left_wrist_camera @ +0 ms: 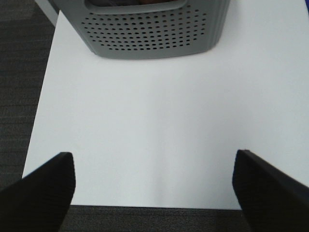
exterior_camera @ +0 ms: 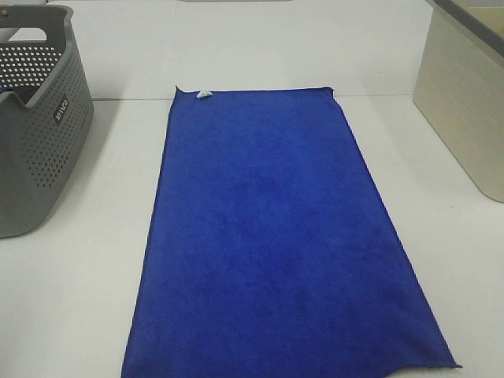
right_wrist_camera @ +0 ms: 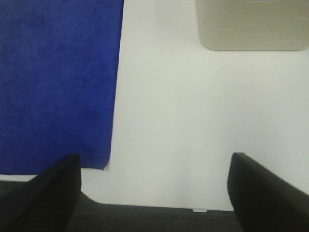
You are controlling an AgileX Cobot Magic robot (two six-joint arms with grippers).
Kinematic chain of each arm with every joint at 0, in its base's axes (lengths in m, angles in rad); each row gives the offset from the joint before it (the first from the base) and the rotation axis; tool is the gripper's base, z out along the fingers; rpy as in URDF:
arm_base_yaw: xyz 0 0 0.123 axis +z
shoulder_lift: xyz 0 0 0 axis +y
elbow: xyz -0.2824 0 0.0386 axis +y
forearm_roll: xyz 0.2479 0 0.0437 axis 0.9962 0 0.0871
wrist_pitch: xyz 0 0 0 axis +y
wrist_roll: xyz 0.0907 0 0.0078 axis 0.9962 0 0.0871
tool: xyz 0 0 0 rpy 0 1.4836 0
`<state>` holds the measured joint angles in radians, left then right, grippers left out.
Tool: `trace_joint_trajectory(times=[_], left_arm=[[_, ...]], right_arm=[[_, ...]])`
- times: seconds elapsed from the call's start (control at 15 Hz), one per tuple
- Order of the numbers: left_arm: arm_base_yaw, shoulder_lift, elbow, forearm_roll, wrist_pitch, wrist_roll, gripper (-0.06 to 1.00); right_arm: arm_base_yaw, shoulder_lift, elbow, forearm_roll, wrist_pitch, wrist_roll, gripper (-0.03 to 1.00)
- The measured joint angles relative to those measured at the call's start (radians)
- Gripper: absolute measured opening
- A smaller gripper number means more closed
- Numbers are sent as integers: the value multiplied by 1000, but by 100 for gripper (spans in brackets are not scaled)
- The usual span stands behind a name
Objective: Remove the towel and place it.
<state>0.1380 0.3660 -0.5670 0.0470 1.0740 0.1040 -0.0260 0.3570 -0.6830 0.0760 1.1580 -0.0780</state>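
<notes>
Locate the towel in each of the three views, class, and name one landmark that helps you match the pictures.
Exterior high: the towel lies flat and spread out in the middle of the table, between the grey basket and the beige bin.
Left wrist: no towel; only the basket and bare table show.
Right wrist: the towel fills one side of the picture, one corner near the table's edge.
Shared landmark: the white table appears in all three views.

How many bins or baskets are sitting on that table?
2. A grey perforated basket sits at the table's left edge; a beige bin at the right edge. The blue towel lies flat between them.
</notes>
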Motion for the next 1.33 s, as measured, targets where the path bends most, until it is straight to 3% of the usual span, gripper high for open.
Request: trace_joint_trajectory(times=[0.13,0.53,1.33], left_arm=[[-38,-60,14,13,6,0,83],[-42,-364,48,13,5,0,83],[-42,-372,48,10,4,-29,83]], right_arm=[[0,-44,55,4,-9,-22,80],[0,-341,220,21,-27,-50,80],[0,-361,222,22,-42,-25,79]])
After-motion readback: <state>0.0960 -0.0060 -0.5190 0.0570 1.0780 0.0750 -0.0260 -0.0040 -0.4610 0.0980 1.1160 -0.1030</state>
